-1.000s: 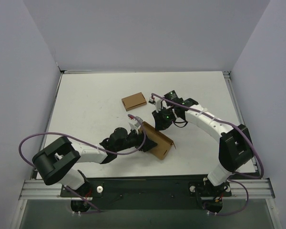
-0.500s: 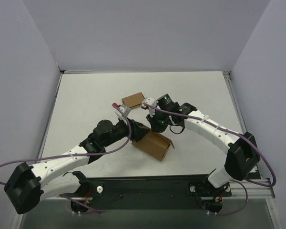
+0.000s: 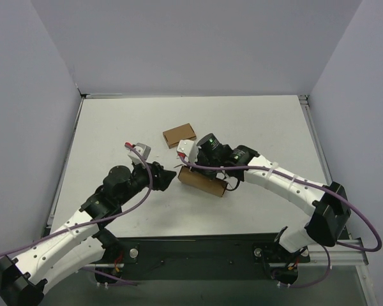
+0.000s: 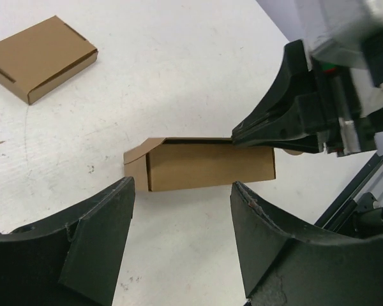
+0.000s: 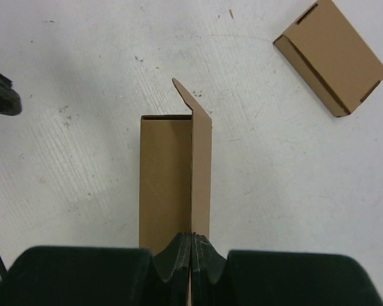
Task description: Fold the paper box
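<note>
The paper box (image 3: 203, 182) is a brown cardboard piece held up above the table's middle, with a small flap sticking out at its left end. My right gripper (image 3: 206, 169) comes down on it from above. In the right wrist view the right gripper (image 5: 191, 240) is shut on the thin upright wall of the paper box (image 5: 166, 172). My left gripper (image 3: 170, 178) stands just left of the box, apart from it. In the left wrist view the left gripper (image 4: 182, 185) is open with bare table between its fingers, and the paper box (image 4: 210, 167) lies ahead of them.
A smaller flat brown cardboard box (image 3: 179, 134) lies behind the paper box, also seen as the small box (image 4: 41, 57) and the small box (image 5: 332, 54) in the wrist views. The white table (image 3: 115, 127) is walled at the back and both sides.
My left gripper has let go of the paper box and drawn back to the left, opening wider. The right gripper has turned with the box, which now is held higher and flatter.
</note>
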You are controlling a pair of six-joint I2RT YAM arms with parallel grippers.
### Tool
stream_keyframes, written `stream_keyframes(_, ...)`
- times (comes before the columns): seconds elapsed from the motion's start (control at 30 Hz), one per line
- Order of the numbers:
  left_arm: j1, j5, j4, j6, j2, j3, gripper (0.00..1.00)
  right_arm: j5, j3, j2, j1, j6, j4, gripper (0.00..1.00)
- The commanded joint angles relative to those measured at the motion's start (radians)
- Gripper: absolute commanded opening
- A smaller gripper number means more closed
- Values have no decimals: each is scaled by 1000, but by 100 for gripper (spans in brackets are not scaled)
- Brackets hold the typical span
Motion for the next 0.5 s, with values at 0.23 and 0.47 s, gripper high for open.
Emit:
stream_keyframes(0.23,16,-4,-107,36,3,37,72,123,34,21,30,-53,29,9)
stream_keyframes(0.47,36,75,-181,77,63,138,74,161,28,-25,24,2,67,56)
